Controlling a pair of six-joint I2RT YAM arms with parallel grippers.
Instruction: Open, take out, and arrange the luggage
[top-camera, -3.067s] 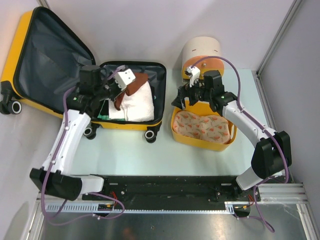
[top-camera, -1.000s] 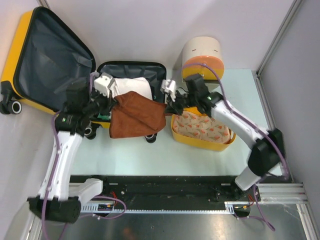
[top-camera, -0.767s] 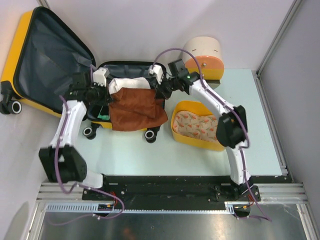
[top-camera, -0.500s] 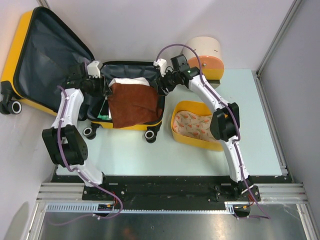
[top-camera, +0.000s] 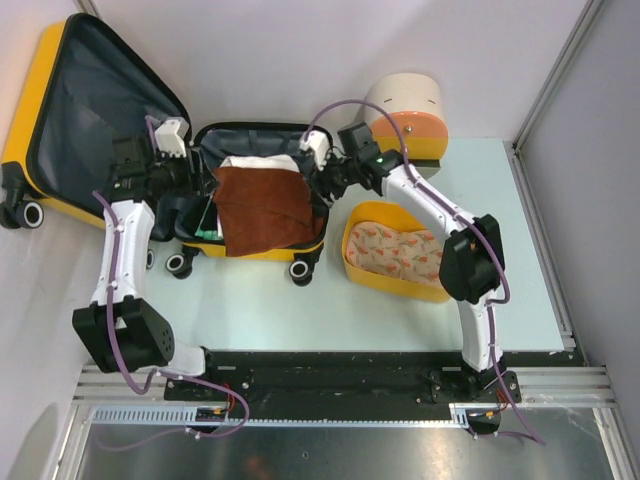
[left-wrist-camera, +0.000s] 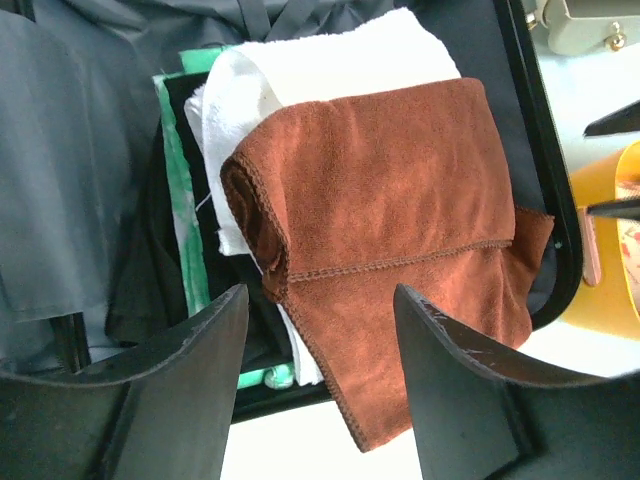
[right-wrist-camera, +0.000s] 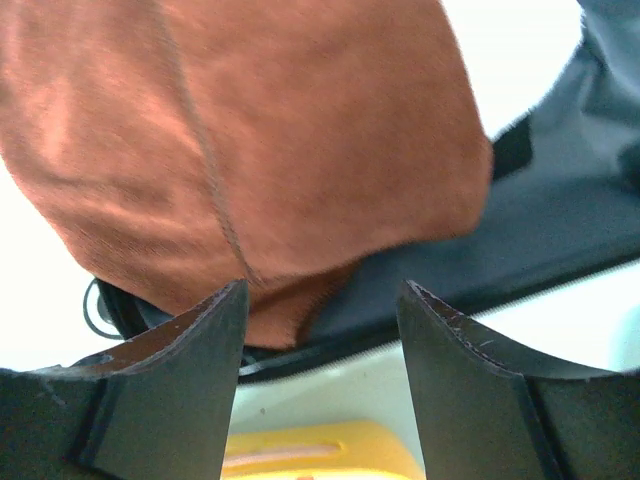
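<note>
The luggage lies open at the far left corner of the desk. Its lid stands tilted up at the left with the dark grey lining facing out, and its base shell lies flat beside it, small wheels at its near edge. Inside the base, a brown towel is draped over a folded white towel. One corner of the brown towel hangs over the base's near rim, and a green-edged item is tucked along the left of the pile. The left arm reaches to the hinge side of the base. Its jaws stand apart with nothing between them, set over the left edge of the towels. The right arm reaches in from the other side. Its jaws are likewise apart and hold nothing, above the brown towel's right edge and the base's black rim. The blurred wrist view does not show whether they brush the cloth. Just right of the luggage sits a yellow bin lined with a patterned cloth. A cream-and-orange cabinet stands behind the bin at the desk's far edge.
</note>
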